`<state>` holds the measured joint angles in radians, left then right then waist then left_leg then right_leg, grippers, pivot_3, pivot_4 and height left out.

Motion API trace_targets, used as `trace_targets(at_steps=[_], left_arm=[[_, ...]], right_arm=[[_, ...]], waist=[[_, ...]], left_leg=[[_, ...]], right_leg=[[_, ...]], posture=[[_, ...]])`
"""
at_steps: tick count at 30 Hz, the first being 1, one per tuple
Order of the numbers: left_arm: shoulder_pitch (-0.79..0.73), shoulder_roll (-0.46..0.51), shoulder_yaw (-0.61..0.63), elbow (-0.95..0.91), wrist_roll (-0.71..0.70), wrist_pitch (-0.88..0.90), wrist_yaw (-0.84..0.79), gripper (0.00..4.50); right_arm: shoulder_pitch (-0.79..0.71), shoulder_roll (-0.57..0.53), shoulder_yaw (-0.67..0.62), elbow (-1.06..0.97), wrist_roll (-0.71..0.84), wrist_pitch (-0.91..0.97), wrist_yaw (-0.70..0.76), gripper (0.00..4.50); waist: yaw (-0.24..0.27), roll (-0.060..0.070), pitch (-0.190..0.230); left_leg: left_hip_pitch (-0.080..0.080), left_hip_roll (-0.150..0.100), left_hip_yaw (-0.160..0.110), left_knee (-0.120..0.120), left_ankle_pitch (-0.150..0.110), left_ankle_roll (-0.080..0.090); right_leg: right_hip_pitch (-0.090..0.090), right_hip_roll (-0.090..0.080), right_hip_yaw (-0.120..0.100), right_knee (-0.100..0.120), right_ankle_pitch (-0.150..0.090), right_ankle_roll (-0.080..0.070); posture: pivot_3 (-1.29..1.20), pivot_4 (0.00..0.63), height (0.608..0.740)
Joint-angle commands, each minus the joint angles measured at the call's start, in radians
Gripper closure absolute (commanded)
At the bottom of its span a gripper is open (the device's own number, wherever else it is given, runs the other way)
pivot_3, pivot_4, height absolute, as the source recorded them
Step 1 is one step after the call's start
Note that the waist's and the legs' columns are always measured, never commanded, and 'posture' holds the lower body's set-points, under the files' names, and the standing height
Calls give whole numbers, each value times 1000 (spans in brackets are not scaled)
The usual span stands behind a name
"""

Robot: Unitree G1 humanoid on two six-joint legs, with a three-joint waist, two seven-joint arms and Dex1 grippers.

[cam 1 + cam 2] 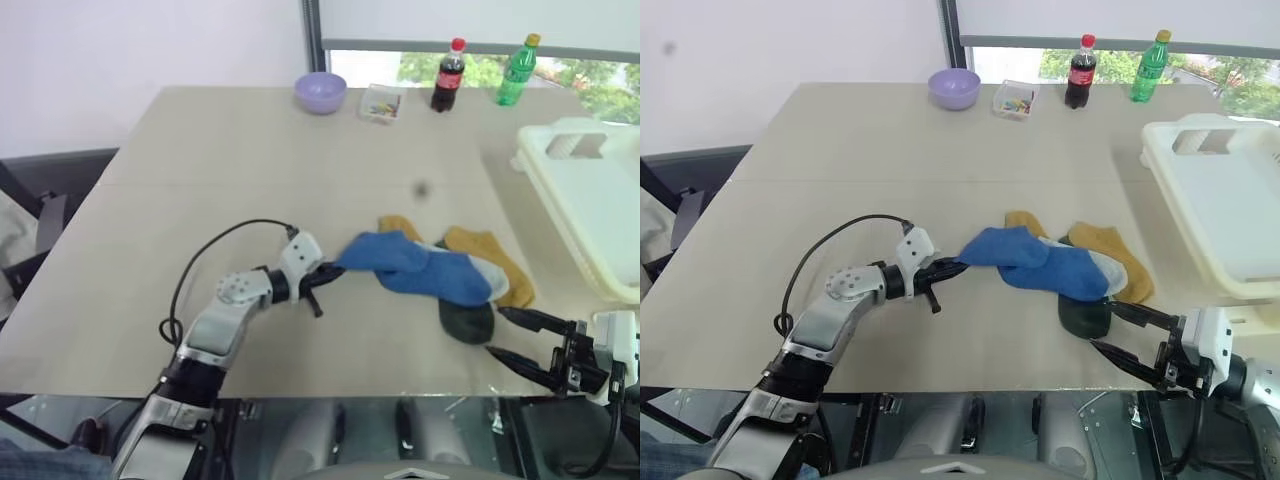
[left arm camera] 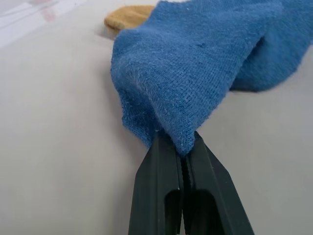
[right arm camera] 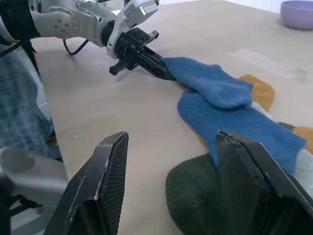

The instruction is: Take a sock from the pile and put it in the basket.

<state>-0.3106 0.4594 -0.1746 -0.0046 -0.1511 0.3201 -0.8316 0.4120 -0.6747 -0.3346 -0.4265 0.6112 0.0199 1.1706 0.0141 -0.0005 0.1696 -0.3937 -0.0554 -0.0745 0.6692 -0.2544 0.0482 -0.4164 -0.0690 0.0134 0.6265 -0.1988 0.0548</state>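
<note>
Sock (image 1: pixel 385 255) edge in closed left claw (image 1: pixel 336 270)

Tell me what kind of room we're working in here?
Probably an office or lab corner set up for a laundry-sorting test: a plain table by a window, with a pile of socks, a basket, and soda bottles along the far edge.
</note>
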Motion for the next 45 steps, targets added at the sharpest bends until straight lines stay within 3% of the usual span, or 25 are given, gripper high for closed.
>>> trace_targets(at_steps=[1, 13, 20, 27, 28, 33, 35, 37, 45], left_arm=[[46, 33, 29, -72, -14, 51, 10, 4452], [392, 238, 199, -363, -70, 68, -11, 4452], [571, 280, 280, -495, -103, 90, 2, 4452], [711, 259, 351, -566, -105, 104, 61, 4452], [719, 257, 356, -571, -104, 100, 66, 3876], [780, 246, 381, -593, -132, 81, 56, 1812], [795, 247, 390, -591, -128, 57, 52, 749], [824, 248, 410, -604, -158, 42, 24, 120], [880, 284, 488, -603, -300, 86, -84, 46]], right_arm=[[-17, -17, 6, -31, 15, 2, 15, 1630], [-43, -55, 78, -28, 2, -1, 81, 1630], [-56, -59, 96, -1, -10, -18, 112, 1630], [-72, -61, 105, 19, -11, -24, 136, 1630], [-74, -61, 108, 22, -12, -25, 139, 1630], [-92, -59, 123, 44, -18, -34, 152, 1630], [-98, -61, 125, 53, -21, -40, 158, 1630], [-102, -61, 127, 59, -24, -44, 161, 1630], [-100, -49, 129, 67, -33, -60, 157, 1630]], waist=[[-1, 0, 0], [0, 0, 0], [0, 0, 0], [0, 0, 0], [0, 0, 0], [0, 0, 0], [1, 0, 0], [0, 0, 0], [1, -1, 1]], left_leg=[[0, 0, 0, 0, 0, 0], [0, 1, 0, -1, 0, 0], [-1, 2, 0, -1, -2, -4], [-1, 2, 0, -1, -3, -5], [-1, 2, 0, -1, -3, -5], [-1, 2, 0, -1, -3, -5], [-1, 2, 0, -1, -3, -5], [-1, 2, 0, -1, -3, -5], [-2, 2, 0, -1, -3, -5]], right_leg=[[0, 0, 0, 0, 0, 0], [0, -1, 1, 0, -4, 0], [-1, -1, 1, -1, -4, 0], [-1, -2, 1, -1, -4, 1], [-1, -1, 1, -1, -4, 1], [-1, -1, 0, -1, -4, 1], [-1, -1, 0, -1, -4, 1], [-1, -1, 0, -1, -4, 1], [-1, -1, 0, -1, -4, 1]], posture=[[0, 150, 735], [0, 150, 735], [0, 150, 735], [0, 150, 735], [0, 150, 735], [0, 150, 735], [0, 150, 735], [0, 150, 735], [0, 150, 735]])
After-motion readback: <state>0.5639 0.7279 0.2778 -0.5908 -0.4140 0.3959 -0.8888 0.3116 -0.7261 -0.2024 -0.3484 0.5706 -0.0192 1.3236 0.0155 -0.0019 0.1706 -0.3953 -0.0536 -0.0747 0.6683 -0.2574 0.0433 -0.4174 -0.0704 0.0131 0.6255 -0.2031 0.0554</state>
